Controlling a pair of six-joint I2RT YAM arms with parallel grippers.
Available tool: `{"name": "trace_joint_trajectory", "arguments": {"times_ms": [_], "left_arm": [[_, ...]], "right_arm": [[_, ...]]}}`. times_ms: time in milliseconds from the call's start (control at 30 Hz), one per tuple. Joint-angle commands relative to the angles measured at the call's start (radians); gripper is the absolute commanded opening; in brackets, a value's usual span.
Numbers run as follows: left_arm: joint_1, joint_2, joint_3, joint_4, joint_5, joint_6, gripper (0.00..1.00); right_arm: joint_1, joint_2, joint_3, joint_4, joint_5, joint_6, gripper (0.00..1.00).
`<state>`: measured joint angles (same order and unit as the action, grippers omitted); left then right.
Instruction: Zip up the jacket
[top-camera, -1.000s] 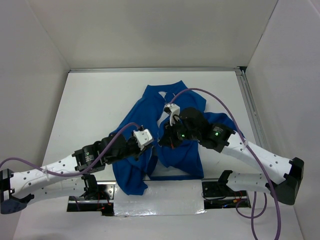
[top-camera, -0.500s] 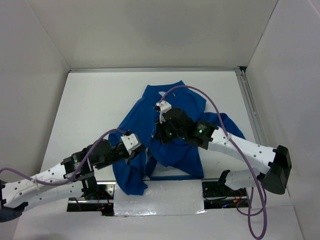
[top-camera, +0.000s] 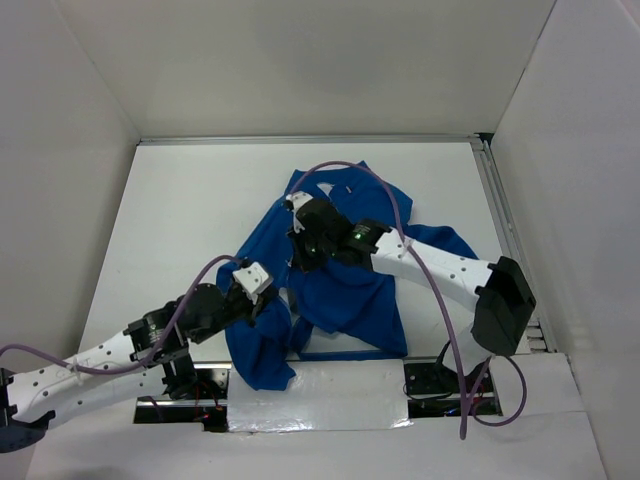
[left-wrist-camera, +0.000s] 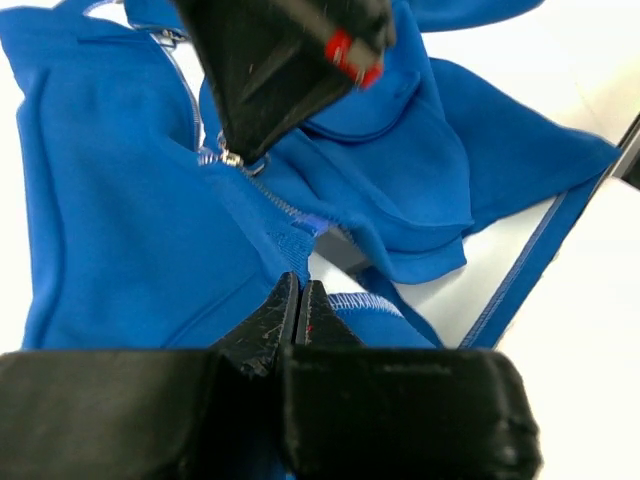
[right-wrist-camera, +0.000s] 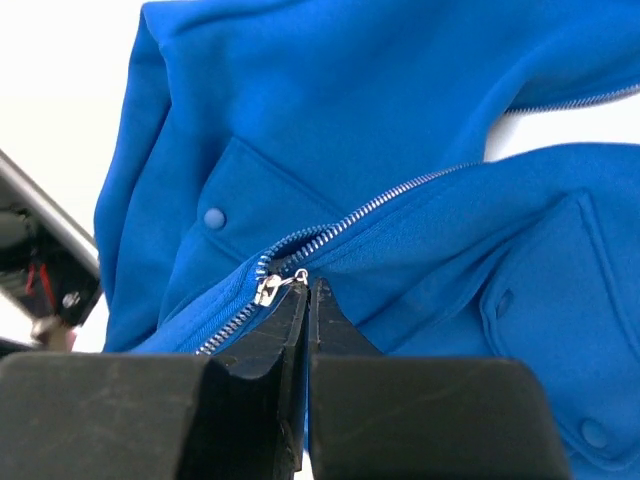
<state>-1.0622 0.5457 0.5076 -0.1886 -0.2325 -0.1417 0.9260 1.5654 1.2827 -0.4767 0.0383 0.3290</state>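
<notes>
Blue jacket (right-wrist-camera: 300, 100) — zipper (right-wrist-camera: 400, 195) at right hand (right-wrist-camera: 305, 288)

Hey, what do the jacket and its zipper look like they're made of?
The jacket looks like soft, matte fabric: it folds and drapes without shine. The zipper teeth and slider look like silvery metal, since they glint, though coated plastic can't be ruled out.

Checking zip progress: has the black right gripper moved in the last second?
Yes. In the top view, the right gripper moved left and toward the metal rail at the table's far edge.
</notes>
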Motion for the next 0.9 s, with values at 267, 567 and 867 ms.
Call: {"name": "trace_joint_trajectory", "arguments": {"times_ms": [267, 567, 867], "left_arm": [[-0.058, 0.06, -0.02, 0.242, 0.185, -0.089, 0.0], [-0.061, 0.254, 0.083, 0.247, 0.225, -0.079, 0.0], [-0.107, 0.099, 0.028, 0.144, 0.38, -0.205, 0.0]], "right_arm": [[-0.144, -0.264, -0.209, -0.091, -0.033, -0.127, 0.0], [-0.039, -0.227, -0.263, -0.111, -0.116, -0.061, 0.0], [-0.387, 0.22, 0.246, -0.034, 0.328, -0.03, 0.0]]}}
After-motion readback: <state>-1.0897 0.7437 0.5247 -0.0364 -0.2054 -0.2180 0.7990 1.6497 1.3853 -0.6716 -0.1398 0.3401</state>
